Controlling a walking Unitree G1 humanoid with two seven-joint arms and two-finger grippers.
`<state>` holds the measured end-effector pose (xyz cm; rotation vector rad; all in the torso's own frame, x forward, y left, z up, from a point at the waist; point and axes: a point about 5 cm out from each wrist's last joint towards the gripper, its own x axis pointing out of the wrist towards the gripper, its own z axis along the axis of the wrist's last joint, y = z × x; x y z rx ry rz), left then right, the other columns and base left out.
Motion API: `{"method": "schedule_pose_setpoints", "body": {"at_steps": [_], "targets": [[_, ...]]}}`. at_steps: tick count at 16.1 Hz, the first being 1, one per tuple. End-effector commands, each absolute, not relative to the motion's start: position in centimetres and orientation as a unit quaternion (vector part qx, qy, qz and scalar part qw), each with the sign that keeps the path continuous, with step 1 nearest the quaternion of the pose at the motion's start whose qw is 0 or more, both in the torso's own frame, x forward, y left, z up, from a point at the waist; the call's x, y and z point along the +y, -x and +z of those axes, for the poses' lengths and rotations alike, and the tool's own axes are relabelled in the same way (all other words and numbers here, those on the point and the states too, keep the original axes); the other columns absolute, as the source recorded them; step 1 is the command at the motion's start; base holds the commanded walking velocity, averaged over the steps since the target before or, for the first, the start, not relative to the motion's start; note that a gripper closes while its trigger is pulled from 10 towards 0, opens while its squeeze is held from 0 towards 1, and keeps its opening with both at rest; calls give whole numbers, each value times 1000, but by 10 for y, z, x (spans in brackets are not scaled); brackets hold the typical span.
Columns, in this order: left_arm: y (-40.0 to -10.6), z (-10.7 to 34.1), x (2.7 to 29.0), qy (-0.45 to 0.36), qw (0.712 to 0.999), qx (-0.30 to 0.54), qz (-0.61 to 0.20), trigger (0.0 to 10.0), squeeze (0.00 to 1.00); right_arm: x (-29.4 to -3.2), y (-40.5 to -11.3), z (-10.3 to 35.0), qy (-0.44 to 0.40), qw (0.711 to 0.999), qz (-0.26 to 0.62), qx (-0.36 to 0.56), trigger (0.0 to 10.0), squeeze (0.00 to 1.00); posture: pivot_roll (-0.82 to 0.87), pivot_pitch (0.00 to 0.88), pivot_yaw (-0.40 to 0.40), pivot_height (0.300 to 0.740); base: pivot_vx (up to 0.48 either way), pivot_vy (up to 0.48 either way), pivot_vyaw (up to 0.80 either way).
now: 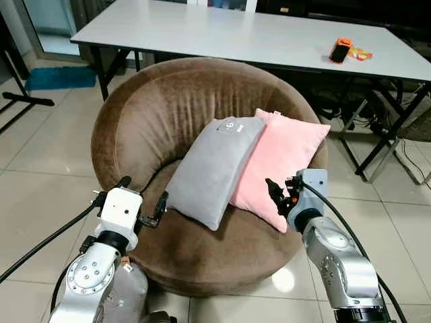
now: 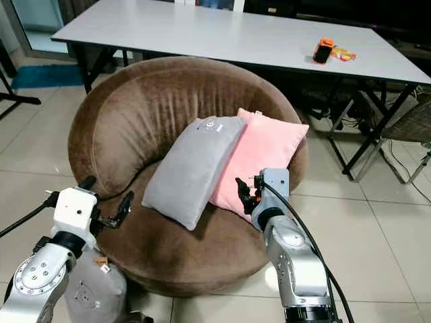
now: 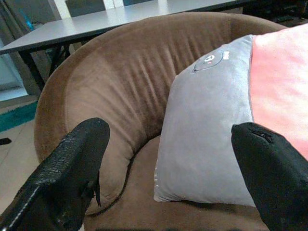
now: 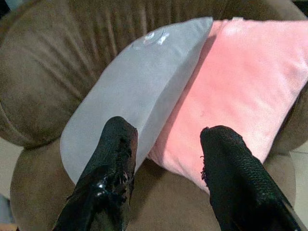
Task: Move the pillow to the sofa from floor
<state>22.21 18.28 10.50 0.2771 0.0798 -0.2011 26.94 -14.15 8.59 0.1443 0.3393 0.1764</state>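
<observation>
Both grippers, left (image 1: 143, 202) and right (image 1: 277, 194), spread empty | sofa (image 1: 148, 114): two pillows, grey (image 1: 212, 168), pink (image 1: 283, 158)

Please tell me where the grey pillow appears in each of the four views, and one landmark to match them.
Left eye view: grey pillow at centre, leaning on the sofa back.
Right eye view: slightly left of centre.
Left wrist view: right of centre, between the two black fingers.
Right wrist view: centre-left.
Shared landmark: the pink pillow touching its side.
</observation>
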Motion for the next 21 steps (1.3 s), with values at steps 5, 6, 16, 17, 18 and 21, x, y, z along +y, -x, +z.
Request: {"method": "schedule_pose_setpoints", "body": {"at_steps": [5,6,16,17,18,21], "targets": [[-224,105,185,-142,985,37,-94,10000,0,-149,-267,88,-57,980,73,177,10000,0,44,0,-62,740,0,0,0],[-224,105,184,-142,985,37,-95,10000,0,-149,-267,88,-57,980,72,178,10000,0,43,0,-61,740,0,0,0],[-226,104,184,-142,984,36,-97,10000,0,-149,-267,89,-53,979,74,181,10000,0,41,0,-65,740,-265,0,0],[-226,104,184,-142,984,35,-97,10000,0,-149,-267,89,-53,979,75,181,10000,0,41,0,-65,740,-262,0,0],[-226,104,184,-142,985,35,-97,10000,0,-149,-267,89,-53,979,75,182,10000,0,42,0,-67,740,-266,0,0],[-225,103,184,-142,985,36,-94,10000,0,-148,-267,87,-53,978,78,187,10000,0,42,0,-67,740,-265,0,0]]}}
